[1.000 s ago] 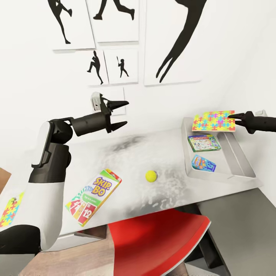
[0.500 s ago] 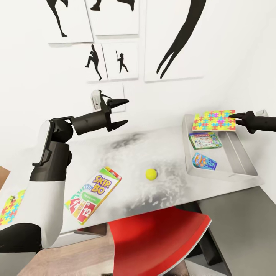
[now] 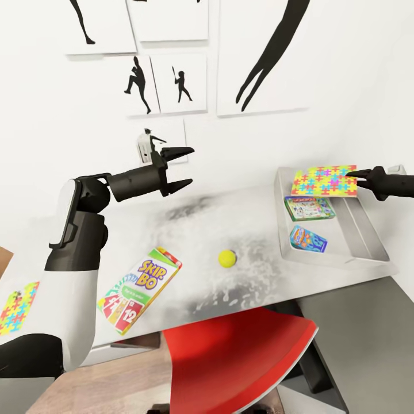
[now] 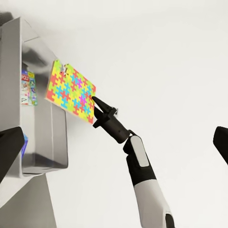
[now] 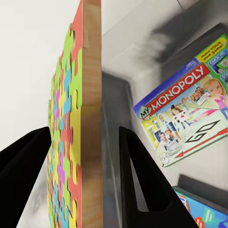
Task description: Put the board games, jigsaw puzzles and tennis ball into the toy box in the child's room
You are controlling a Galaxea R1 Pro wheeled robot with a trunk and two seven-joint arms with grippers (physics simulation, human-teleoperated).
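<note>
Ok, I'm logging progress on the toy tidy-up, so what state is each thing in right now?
Left claw: open, empty, raised above the table.
Right claw: shut on jigsaw puzzle, held over toy box.
Monopoly game: in the box.
Blue game: in the box.
Skip-Bo game: on table.
Tennis ball: on table.
Second puzzle: outside box.

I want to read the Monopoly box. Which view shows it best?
The right wrist view: the Monopoly box is close and its title readable. The head view shows it small in the toy box; the left wrist view shows just an edge strip.
</note>
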